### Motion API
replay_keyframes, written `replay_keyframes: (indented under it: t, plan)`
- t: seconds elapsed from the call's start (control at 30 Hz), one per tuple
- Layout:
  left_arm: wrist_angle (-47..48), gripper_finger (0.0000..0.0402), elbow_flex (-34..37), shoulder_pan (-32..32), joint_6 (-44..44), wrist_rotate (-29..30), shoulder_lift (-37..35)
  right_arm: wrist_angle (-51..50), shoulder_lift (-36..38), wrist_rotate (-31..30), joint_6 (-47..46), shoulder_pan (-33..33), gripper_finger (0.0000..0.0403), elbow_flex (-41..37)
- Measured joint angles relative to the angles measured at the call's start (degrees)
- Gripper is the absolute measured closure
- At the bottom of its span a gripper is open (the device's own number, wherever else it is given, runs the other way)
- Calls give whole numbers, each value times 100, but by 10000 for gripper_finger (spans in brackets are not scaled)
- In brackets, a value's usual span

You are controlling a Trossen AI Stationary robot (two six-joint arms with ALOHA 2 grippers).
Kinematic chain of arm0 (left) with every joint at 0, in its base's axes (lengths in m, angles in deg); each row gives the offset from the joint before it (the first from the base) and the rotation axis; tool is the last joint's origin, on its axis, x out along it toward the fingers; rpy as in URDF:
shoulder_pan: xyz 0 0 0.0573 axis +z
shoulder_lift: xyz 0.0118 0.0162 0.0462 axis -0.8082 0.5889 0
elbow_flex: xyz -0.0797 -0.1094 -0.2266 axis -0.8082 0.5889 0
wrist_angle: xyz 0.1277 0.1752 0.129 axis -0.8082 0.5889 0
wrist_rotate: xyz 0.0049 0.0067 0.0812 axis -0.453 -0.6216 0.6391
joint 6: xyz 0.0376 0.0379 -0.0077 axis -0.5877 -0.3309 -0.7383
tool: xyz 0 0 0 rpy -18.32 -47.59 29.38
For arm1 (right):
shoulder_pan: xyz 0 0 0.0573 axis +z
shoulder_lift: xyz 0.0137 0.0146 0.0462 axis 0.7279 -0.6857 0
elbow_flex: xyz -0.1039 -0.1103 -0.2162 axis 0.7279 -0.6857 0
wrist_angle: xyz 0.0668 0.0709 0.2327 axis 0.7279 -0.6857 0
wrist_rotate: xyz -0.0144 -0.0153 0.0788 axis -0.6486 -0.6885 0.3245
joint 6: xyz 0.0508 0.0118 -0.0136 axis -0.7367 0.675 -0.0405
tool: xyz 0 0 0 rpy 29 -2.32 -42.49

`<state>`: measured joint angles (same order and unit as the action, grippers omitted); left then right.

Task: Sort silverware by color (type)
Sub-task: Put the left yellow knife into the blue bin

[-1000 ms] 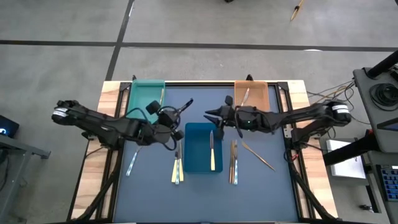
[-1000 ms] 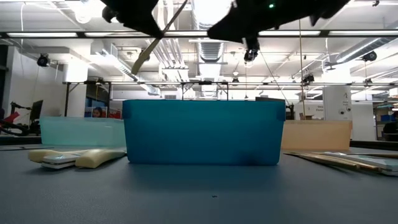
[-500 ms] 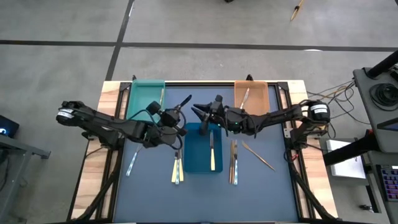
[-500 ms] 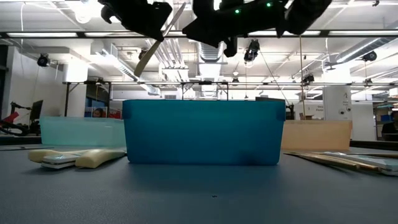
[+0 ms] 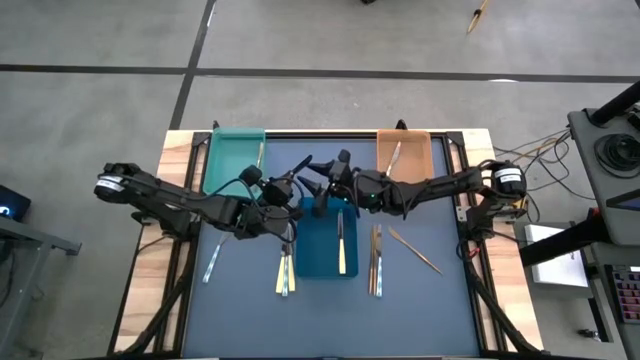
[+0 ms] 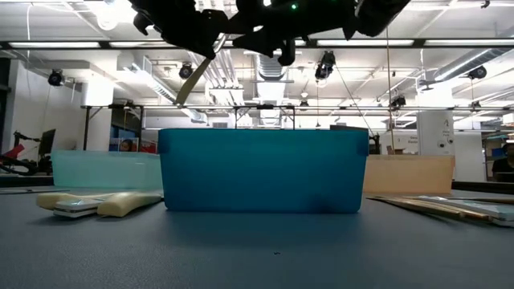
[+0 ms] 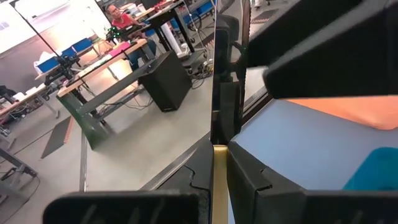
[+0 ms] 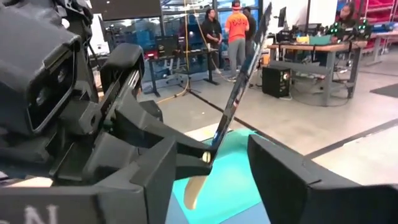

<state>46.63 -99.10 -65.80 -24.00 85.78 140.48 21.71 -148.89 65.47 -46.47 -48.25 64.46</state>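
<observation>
My left gripper (image 5: 287, 190) hovers over the blue tray's (image 5: 327, 262) far left corner, shut on a utensil with a cream handle (image 8: 194, 190) and a dark slim end (image 8: 247, 62). My right gripper (image 5: 318, 183) faces it from the right, open, one finger on each side of that utensil's shaft (image 8: 219, 134). In the low view the cream handle (image 6: 185, 90) slants down out of the left gripper (image 6: 193, 28). Other silverware lies on the mat beside the blue tray (image 5: 285, 268) (image 5: 375, 260), and one piece lies inside it (image 5: 341, 245). My left gripper pinches the utensil between its two fingers at the upper part of the cream handle (image 7: 219, 177). The fingers lie across the utensil. It is lifted clear above the trays and tilted, with the handle end low toward the table's left and the dark end (image 7: 224, 81) pointing up.
A teal tray (image 5: 232, 160) stands at the far left and an orange tray (image 5: 412, 160) at the far right, each with a utensil in it. Another utensil lies at the mat's left (image 5: 213, 262), and a thin gold one at the right (image 5: 415, 250).
My right gripper has travelled toward the table's left until it meets the left gripper, and it has opened around the raised utensil. My left gripper has shifted a little toward the table's right, still holding the utensil clear of the trays.
</observation>
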Motion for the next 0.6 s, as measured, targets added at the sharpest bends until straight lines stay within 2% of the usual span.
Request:
replay_keyframes:
  t: [0.13, 0.33, 0.47, 0.6]
  plan:
    - [-51, 394, 0, 0, 0, -2, 5, 9, 2, 1, 246, 0, 203, 92]
    - [-115, 394, 0, 0, 0, -178, 5, 7, 4, 6, 507, -22, 220, 201]
    - [-132, 394, 0, -2, 2, -313, 5, -1, 4, 4, 592, -37, 244, 220]
    - [-142, 394, 0, -2, 2, -319, 5, 0, 4, 1, 591, -61, 288, 222]
